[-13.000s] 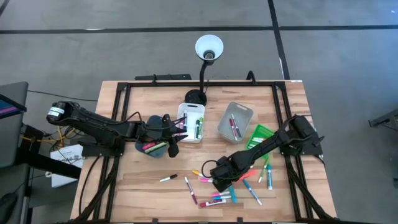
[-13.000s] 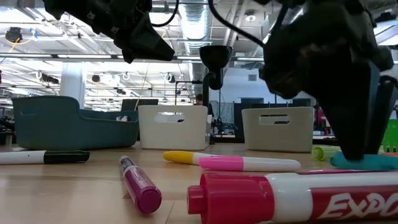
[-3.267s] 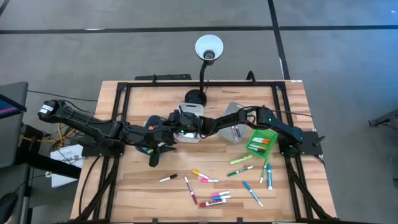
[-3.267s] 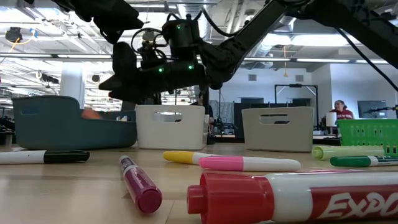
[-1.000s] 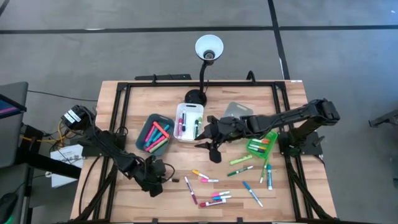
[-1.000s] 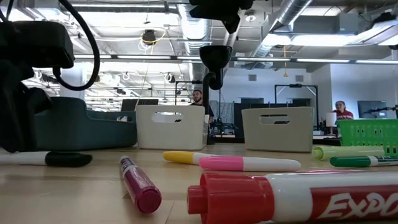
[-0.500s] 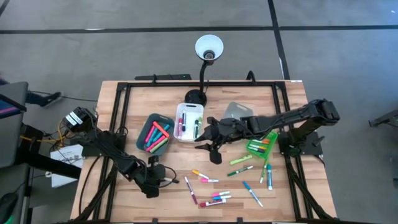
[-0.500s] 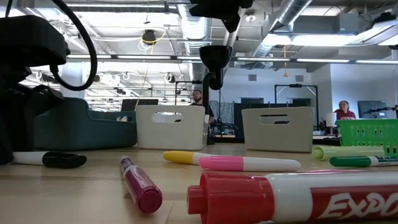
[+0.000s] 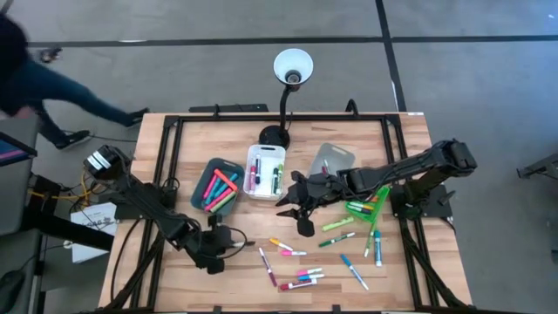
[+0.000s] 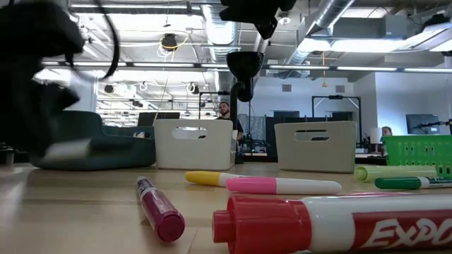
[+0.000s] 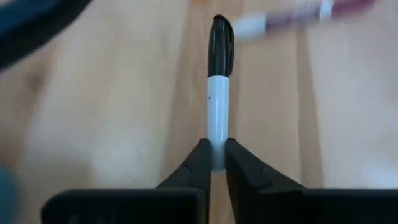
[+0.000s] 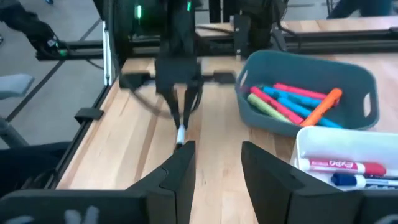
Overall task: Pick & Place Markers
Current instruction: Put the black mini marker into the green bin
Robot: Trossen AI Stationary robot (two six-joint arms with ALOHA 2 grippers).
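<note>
Markers: black-capped marker [image 11: 217, 93] pinched shut in left gripper [image 11: 215, 163], front-left of table | step: pickup | next: carry to right gripper | right gripper [image 12: 214, 163] open, hovering mid-table

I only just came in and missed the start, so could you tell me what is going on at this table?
A two-armed robot is sorting markers into bins. The left end effector, at the near left of the table, has closed on the white barrel of a black-capped marker. The right end effector hovers open and empty over the middle, near the white bin. The teal bin already holds several markers, and many loose markers lie on the wood.
</note>
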